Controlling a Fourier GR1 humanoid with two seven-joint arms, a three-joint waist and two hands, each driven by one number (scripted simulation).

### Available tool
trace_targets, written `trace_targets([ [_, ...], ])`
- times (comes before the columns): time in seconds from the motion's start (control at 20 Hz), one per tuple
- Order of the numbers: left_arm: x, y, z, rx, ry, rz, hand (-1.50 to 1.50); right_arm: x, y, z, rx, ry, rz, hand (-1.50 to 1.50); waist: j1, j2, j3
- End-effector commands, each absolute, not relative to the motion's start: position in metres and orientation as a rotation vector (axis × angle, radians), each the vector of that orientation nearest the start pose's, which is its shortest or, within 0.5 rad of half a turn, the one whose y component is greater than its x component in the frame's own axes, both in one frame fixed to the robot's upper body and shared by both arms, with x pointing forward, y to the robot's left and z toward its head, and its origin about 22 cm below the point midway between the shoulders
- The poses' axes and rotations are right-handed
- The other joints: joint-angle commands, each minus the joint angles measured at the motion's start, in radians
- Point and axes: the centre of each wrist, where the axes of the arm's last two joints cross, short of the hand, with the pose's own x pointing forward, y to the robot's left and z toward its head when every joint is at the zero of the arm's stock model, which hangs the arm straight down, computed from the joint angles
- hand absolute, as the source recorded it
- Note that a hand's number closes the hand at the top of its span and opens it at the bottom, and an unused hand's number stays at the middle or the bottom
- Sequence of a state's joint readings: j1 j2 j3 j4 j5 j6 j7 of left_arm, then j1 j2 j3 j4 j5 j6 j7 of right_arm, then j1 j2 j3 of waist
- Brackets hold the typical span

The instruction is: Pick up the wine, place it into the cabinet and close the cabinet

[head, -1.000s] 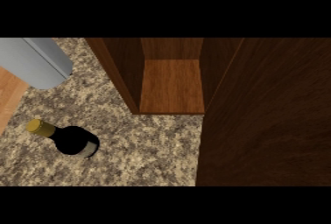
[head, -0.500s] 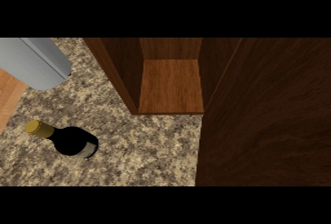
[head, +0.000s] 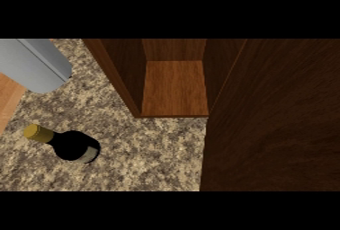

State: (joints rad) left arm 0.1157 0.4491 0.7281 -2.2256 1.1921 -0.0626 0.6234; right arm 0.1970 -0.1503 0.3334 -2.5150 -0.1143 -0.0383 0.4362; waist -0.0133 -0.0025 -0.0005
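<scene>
The wine bottle (head: 69,144) is standing on the speckled stone counter (head: 153,148) at the lower left of the head view, its gold-capped neck leaning toward the upper left only because the camera is looking steeply down on it. It is sitting near the cabinet (head: 174,87) but apart from it, out in front of and to the left of the opening, so a hand coming in from the left would be meeting it before the woodwork. The cabinet is showing its wooden floor and inner walls, which is why the bottle can go straight in once lifted. The broad dark panel (head: 272,121) filling the right side is probably the cabinet's door swung wide, though the angle is making that hard to confirm. A grey object (head: 36,63) is standing at the upper left, above the bottle and well apart from it; my hands are lying outside the view, so whether those fingers are spread or curled is not something I can tell. Neither hand is showing, and the bottle is not yet being grasped
</scene>
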Motion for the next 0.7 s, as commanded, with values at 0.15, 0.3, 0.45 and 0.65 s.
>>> trace_targets([
  [0.15,0.142,0.401,0.176,-0.292,-1.742,0.203,-1.50,0.077,-0.205,0.199,0.398,-1.905,0.171,-1.50,-0.007,-0.002,0.000],
  [0.3,0.156,0.405,0.162,-0.292,-1.728,0.197,-1.50,0.078,-0.209,0.201,0.392,-1.891,0.172,-1.50,-0.005,0.000,0.000],
  [0.45,0.172,0.399,0.136,-0.287,-1.725,0.163,-1.50,0.100,-0.214,0.188,0.385,-1.903,0.178,-1.50,0.002,0.003,0.001],
  [0.65,0.195,0.383,0.107,-0.285,-1.688,0.171,-1.50,0.093,-0.216,0.190,0.385,-1.893,0.169,-1.50,-0.008,0.003,0.001],
])
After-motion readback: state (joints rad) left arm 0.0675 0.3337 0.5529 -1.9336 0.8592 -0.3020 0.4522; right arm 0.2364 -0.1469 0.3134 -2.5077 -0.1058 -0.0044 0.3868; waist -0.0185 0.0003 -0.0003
